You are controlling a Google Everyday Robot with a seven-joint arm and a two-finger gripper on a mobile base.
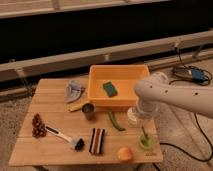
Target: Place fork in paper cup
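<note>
A small green cup (146, 143) stands near the table's front right corner. A thin green utensil, apparently the fork (144, 134), sticks up out of it. My white arm reaches in from the right and bends down over the table. The gripper (135, 118) hangs just above and behind the cup, in front of the orange bin, a little apart from the utensil's top.
On the wooden table (55, 112) stand an orange bin (96, 86) with a green sponge (110, 89), a grey cloth (74, 90), a metal cup (89, 110), a green pepper (115, 121), a pine cone (38, 126), a brush (66, 137), a striped pad (97, 141) and an orange fruit (125, 153).
</note>
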